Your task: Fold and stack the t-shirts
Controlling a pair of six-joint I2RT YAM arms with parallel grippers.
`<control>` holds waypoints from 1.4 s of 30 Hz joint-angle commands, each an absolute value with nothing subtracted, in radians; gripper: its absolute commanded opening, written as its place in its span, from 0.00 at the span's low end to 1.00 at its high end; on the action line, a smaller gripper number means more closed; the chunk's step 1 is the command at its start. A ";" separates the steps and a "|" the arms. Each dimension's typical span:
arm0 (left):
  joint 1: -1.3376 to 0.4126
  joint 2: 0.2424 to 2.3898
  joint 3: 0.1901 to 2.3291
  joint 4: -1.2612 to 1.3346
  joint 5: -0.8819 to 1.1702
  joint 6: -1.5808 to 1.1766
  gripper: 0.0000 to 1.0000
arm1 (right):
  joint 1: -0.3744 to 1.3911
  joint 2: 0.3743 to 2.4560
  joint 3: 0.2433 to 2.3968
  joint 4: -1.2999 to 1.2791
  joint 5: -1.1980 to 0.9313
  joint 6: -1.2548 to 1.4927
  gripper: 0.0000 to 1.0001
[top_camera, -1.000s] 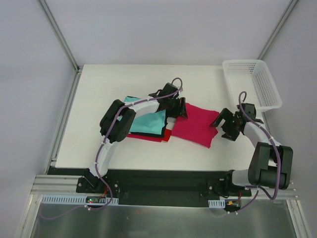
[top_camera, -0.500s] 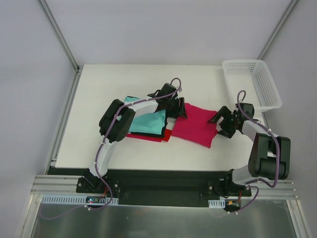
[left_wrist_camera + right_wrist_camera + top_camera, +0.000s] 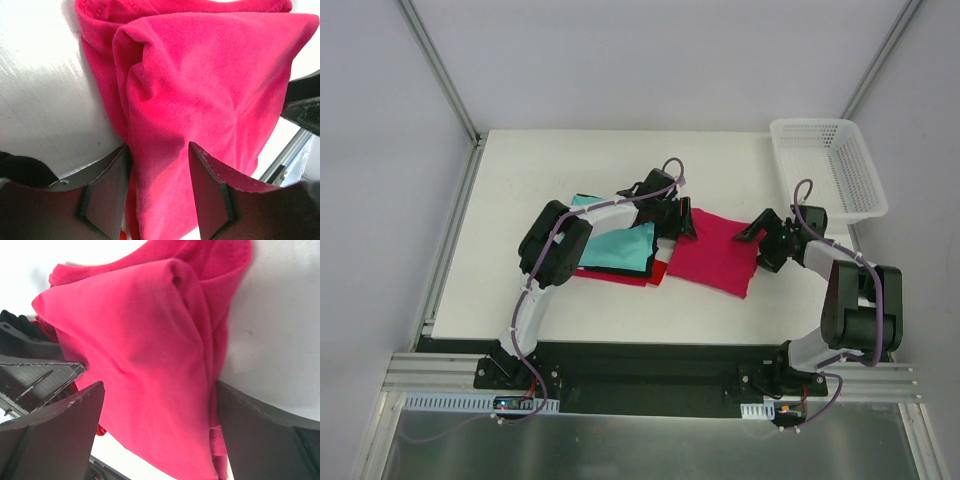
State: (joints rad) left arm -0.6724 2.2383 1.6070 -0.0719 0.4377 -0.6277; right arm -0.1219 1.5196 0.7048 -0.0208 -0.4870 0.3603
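A folded crimson-pink t-shirt (image 3: 712, 255) lies right of a stack of folded t-shirts: teal (image 3: 618, 246) on top, red (image 3: 657, 272) and a black edge beneath. My left gripper (image 3: 682, 222) is at the pink shirt's left edge. In the left wrist view its jaws (image 3: 159, 150) are half open around a bunched fold of the pink cloth (image 3: 200, 75). My right gripper (image 3: 758, 248) stands wide open at the shirt's right edge. Its fingers (image 3: 160, 390) straddle the pink cloth (image 3: 145, 340) without pinching it.
A white mesh basket (image 3: 868, 190) sits at the table's back right corner. The white table (image 3: 540, 180) stretches bare behind and left of the stack. The left arm lies across the teal shirt.
My right gripper has slid left until its open fingers reach over the pink shirt's right edge. The left gripper and the shirts have stayed put.
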 commanded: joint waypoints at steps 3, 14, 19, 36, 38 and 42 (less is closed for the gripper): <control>-0.661 2.220 1.575 -0.160 0.413 -0.624 0.49 | -0.038 1.543 0.680 -0.015 -0.469 0.405 0.93; -0.660 2.200 1.562 -0.158 0.410 -0.630 0.48 | 0.035 1.471 0.654 -0.072 -0.405 0.411 0.93; -0.660 2.195 1.549 -0.146 0.413 -0.641 0.48 | 0.040 1.468 0.643 -0.075 -0.400 0.414 0.86; -0.683 2.206 1.525 -0.117 0.472 -0.666 0.47 | 0.101 1.511 0.640 -0.023 -0.387 0.452 0.86; -0.683 2.203 1.514 -0.115 0.471 -0.669 0.46 | 0.112 1.525 0.643 -0.015 -0.388 0.456 0.84; -0.686 2.201 1.506 -0.107 0.474 -0.675 0.46 | 0.132 1.555 0.649 -0.005 -0.396 0.476 0.77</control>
